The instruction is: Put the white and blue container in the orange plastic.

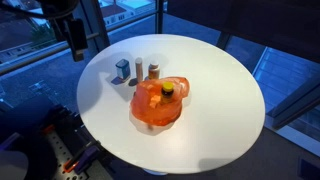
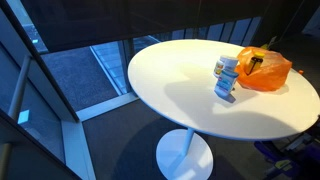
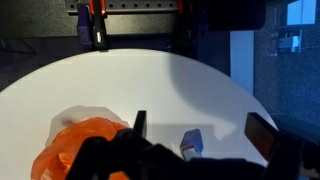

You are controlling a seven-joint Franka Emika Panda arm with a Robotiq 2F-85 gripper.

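The white and blue container (image 1: pixel 122 69) stands upright on the round white table (image 1: pixel 220 90), left of the orange plastic bag (image 1: pixel 160 103). It also shows in an exterior view (image 2: pixel 226 80) and in the wrist view (image 3: pixel 191 143). The orange plastic lies crumpled and holds a dark item with a yellow cap; it shows in an exterior view (image 2: pixel 266 69) and in the wrist view (image 3: pixel 80 145). My gripper (image 3: pixel 199 122) is open and empty, with the container far below its fingers in the wrist view. In an exterior view the gripper (image 1: pixel 74 40) hangs above the table's far left edge, apart from the container.
A beige can (image 1: pixel 139 68) and a brown bottle (image 1: pixel 153 71) stand beside the container. Window glass and dark frames ring the table. The table's edge drops off on all sides.
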